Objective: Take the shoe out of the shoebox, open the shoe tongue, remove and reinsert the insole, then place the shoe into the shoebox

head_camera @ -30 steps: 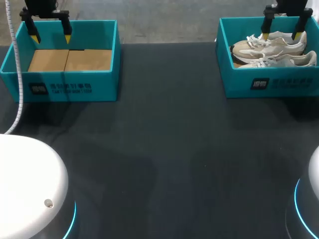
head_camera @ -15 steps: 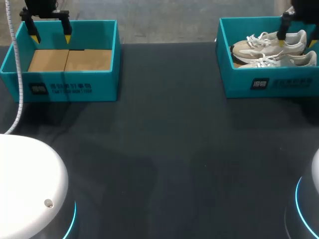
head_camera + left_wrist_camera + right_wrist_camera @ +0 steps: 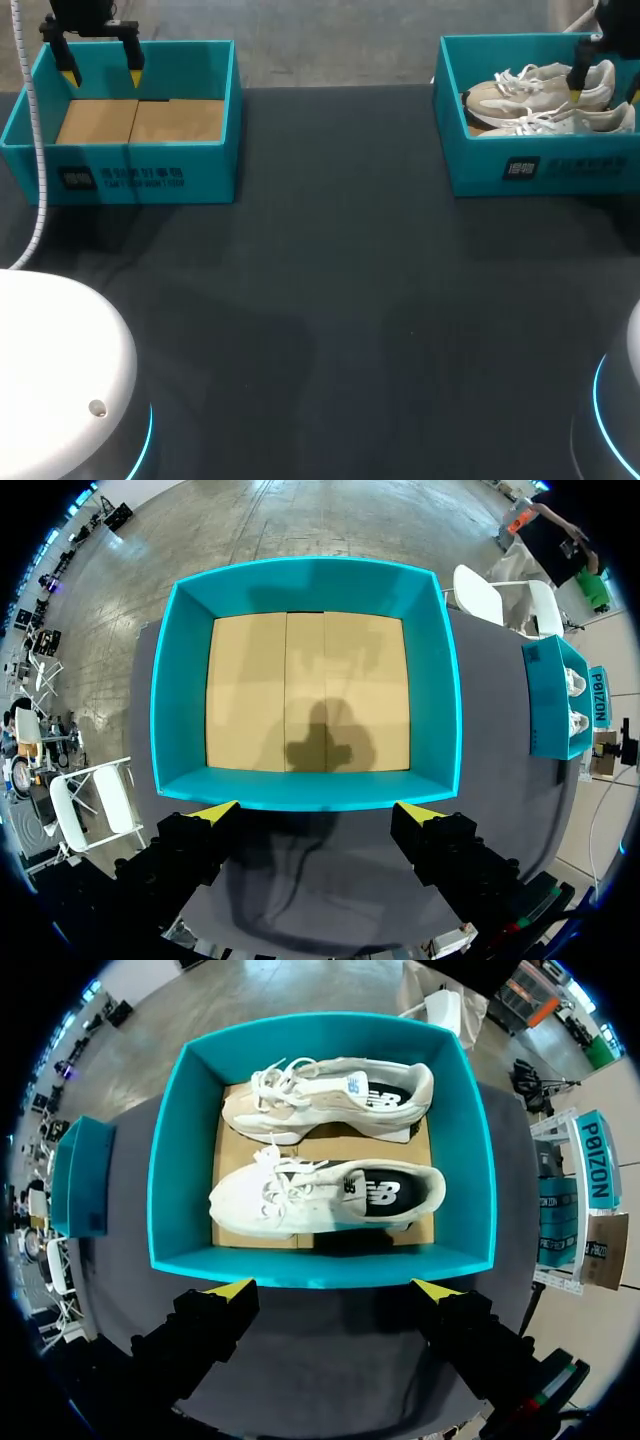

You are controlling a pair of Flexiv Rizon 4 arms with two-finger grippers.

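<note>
Right pincer (image 3: pixel 335 1288) spread wide (holding nothing), above shoebox (image 3: pixel 168 1160) with two shoes (image 3: pixel 330 1195), left pincer (image 3: pixel 317 810) likewise spread.

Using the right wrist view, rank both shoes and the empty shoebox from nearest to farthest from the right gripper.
1. Front shoe, just ahead of the right gripper.
2. Back shoe, behind the first.
3. Empty shoebox, off across the table.
</note>
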